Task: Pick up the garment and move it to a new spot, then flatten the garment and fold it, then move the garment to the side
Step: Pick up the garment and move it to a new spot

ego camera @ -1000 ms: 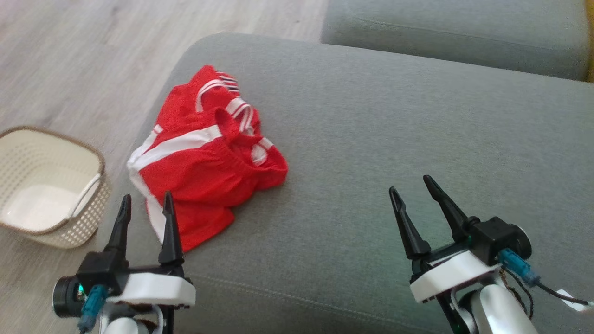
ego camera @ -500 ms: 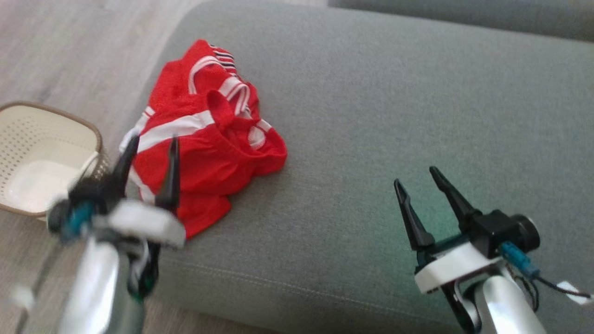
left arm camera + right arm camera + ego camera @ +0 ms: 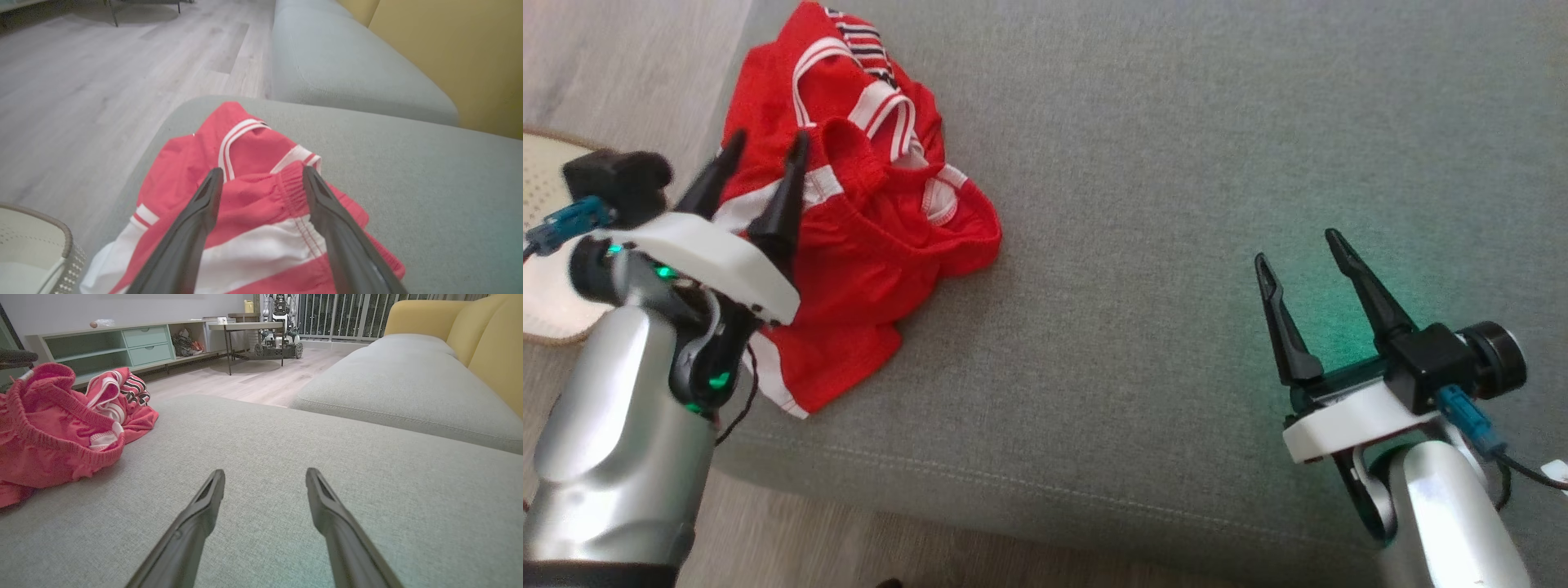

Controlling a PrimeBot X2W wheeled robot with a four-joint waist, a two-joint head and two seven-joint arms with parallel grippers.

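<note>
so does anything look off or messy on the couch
Only the red garment: it lies crumpled in a heap, layers bunched, at the left edge of the grey cushion rather than flat. Nothing looks spilled or damaged.

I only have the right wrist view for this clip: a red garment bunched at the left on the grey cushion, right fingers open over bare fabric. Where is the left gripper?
Observer: The left gripper hangs over the near side of the red garment, pointing across it.
Operator: Has it pinched any cloth?
Observer: No. In the left wrist view its fingers stand wide apart, with the garment's white stripe showing between them.
Operator: Anything beside the sofa on that side?
Observer: A pale perforated basket stands on the wooden floor, to the robot's left of the cushion.
</note>
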